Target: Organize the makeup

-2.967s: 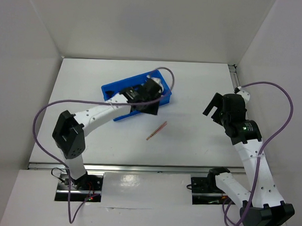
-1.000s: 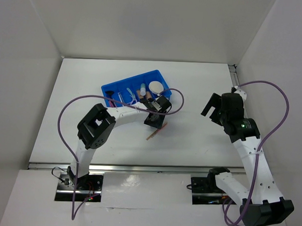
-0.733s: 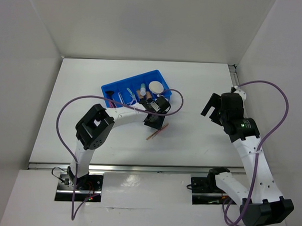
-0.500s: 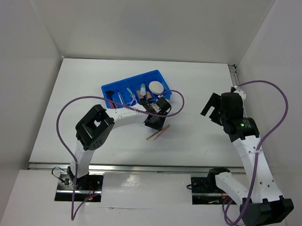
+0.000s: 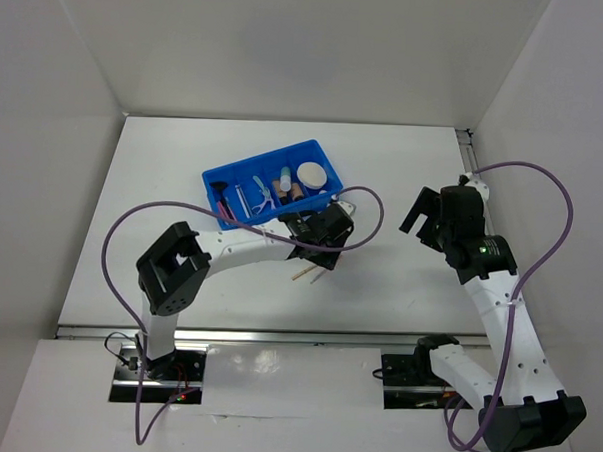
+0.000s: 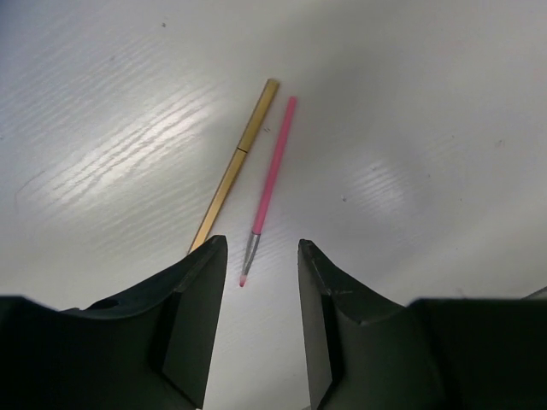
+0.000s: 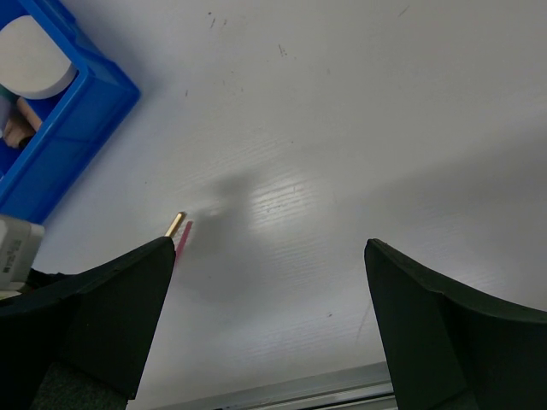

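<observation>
A thin pink brush (image 6: 272, 175) and a gold stick (image 6: 231, 166) lie side by side on the white table. My left gripper (image 6: 261, 248) hovers over their near ends, open, with nothing gripped. The pink tip shows in the gap between the jaws. From above, the left gripper (image 5: 315, 255) covers most of the pair, and only their lower ends stick out. The blue bin (image 5: 328, 192) holds a round cream compact (image 5: 311, 172), pale tubes (image 5: 258, 192) and a black brush (image 5: 221, 192). My right gripper (image 5: 430, 212) stands wide open to the right, apart from everything.
In the right wrist view, the blue bin's corner (image 7: 77, 128) and the round compact (image 7: 30, 55) sit at the upper left. My right gripper (image 7: 269, 248) is above bare table. A purple cable (image 5: 368, 204) loops beside the bin. White walls enclose the table.
My left gripper has shifted right and toward the near edge, now covering more of the pink brush and gold stick. The right arm has not moved.
</observation>
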Tool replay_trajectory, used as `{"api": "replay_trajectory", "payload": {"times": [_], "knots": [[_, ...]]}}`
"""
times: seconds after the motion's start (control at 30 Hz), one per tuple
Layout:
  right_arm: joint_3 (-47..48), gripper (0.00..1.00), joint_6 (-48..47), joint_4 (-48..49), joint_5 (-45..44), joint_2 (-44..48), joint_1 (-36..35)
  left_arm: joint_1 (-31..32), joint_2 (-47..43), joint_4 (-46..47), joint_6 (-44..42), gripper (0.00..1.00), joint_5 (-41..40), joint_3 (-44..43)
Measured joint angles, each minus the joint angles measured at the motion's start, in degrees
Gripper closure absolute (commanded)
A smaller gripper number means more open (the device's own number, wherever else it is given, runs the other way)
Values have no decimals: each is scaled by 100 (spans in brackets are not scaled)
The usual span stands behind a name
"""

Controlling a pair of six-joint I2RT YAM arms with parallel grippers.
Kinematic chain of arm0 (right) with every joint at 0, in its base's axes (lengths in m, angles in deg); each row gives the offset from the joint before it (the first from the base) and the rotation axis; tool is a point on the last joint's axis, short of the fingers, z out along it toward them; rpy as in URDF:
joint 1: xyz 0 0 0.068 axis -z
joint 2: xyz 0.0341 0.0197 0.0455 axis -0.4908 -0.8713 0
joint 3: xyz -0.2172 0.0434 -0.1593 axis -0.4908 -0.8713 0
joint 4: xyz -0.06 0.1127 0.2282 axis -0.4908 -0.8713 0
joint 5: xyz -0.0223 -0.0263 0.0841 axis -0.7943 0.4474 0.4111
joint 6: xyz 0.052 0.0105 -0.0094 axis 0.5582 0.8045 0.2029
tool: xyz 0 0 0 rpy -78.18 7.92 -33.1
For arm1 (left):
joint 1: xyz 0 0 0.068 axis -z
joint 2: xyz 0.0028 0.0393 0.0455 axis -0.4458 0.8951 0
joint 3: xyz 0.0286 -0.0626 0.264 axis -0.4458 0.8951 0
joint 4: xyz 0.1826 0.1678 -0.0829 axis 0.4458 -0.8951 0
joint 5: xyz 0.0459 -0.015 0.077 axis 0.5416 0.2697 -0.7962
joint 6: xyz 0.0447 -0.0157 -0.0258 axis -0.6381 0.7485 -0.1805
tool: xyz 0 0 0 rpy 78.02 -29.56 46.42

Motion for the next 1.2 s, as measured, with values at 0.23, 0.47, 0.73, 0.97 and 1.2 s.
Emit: {"api": "replay_trajectory", "payload": {"times": [0.23, 0.47, 0.73, 0.97, 1.2], "knots": [[0, 0, 0, 0, -4, 2, 0, 127, 249, -24, -72, 53, 4, -7], [0, 0, 0, 0, -4, 0, 0, 111, 568, -98, -195, 57, 166, -39], [0, 0, 0, -2, -17, 2, 0, 105, 922, -118, -317, 63, 267, -330], [0, 0, 4, -2, -26, 2, 0, 103, 951, -109, -350, 95, 315, -367], [0, 0, 2, -2, -44, 13, 0, 98, 940, -490, -667, 100, 693, -723]]}}
